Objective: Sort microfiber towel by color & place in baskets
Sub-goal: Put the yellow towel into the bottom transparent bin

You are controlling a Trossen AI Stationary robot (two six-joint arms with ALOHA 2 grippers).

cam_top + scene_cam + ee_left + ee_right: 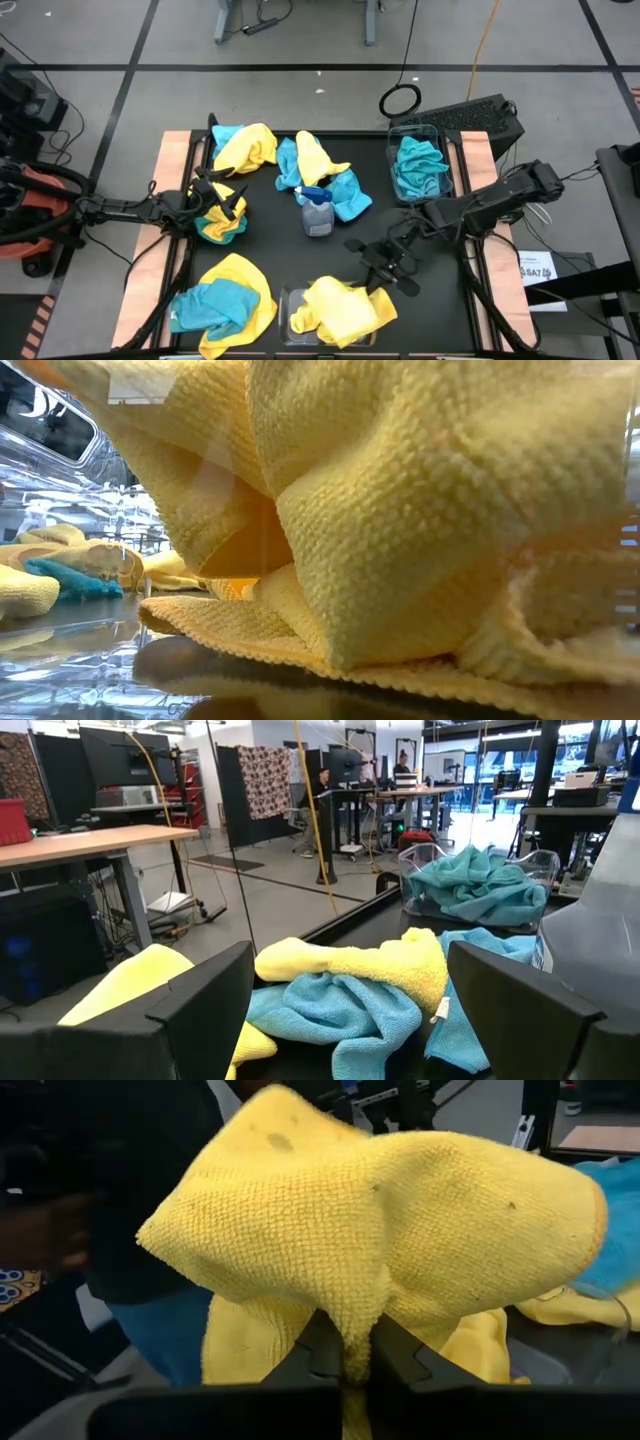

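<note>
While my right gripper (345,1360) is pinched together on a fold of a yellow towel (400,1230), it sits near the front edge of the counter, just right of the front basket (292,312), which the yellow cloth (340,308) overflows. I judge the step in hand to be depositing yellow into that bin; the cloth is draped over the rim, not settled.

My left gripper (340,1010) stands with fingers wide apart above a mixed teal and yellow bundle (222,218) near the left edge.

Further out, teal towels (420,165) fill the rear basket (447,150) by the back right corner. Loose mixed heaps remain at the back left (245,147), centre (320,170) and front left corner (222,300). A spray bottle (317,212) stands mid-counter.

Next move, in my judgement: open the right fingers over the front bin, then bring the left down on a single colour, since teal and yellow overlap there.
</note>
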